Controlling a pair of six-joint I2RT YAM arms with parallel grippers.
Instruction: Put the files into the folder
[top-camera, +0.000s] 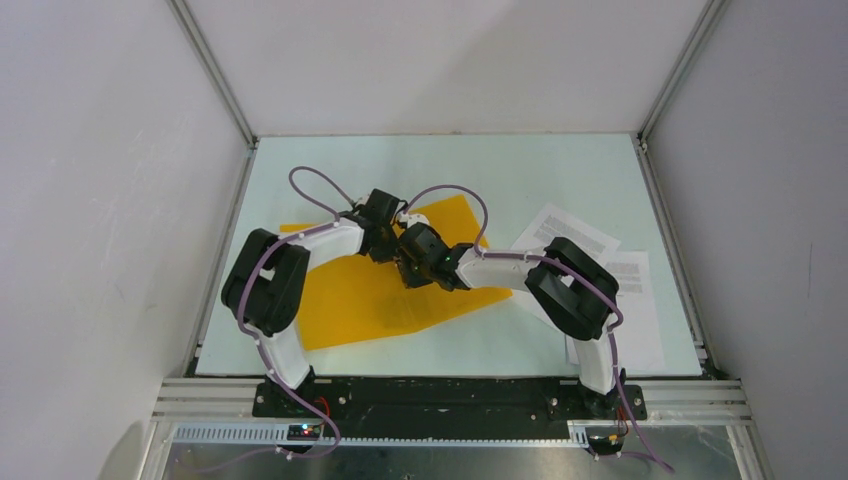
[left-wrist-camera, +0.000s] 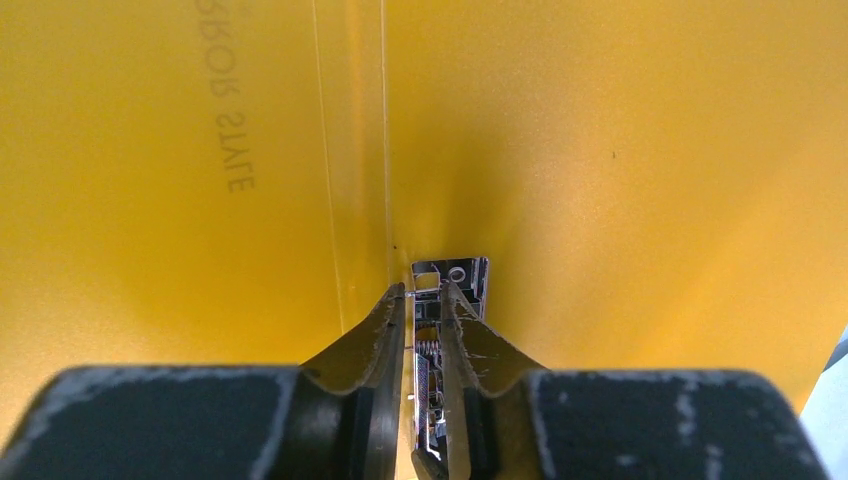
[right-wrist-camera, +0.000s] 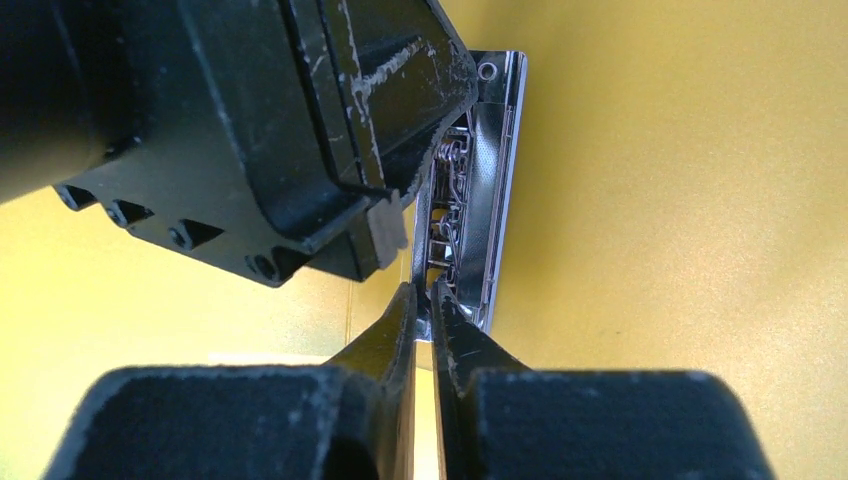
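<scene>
The orange-yellow folder (top-camera: 360, 300) lies open on the table, left of centre. Its metal clip (left-wrist-camera: 462, 272) sits along the inner spine. My left gripper (top-camera: 393, 243) comes down on the clip from the far side. Its jaws (left-wrist-camera: 425, 292) are closing on the clip's sprung lever, with metal showing between the fingers. My right gripper (top-camera: 414, 264) meets it from the near side. It (right-wrist-camera: 422, 292) is shut on the thin edge at the near end of the clip (right-wrist-camera: 495, 180). The files (top-camera: 630, 275), white printed sheets, lie spread on the table to the right, partly under the right arm.
The left gripper's black body (right-wrist-camera: 300, 130) fills the upper left of the right wrist view, close against the clip. Both arms cross over the folder. Grey walls and metal rails (top-camera: 215, 90) enclose the pale table (top-camera: 480, 165).
</scene>
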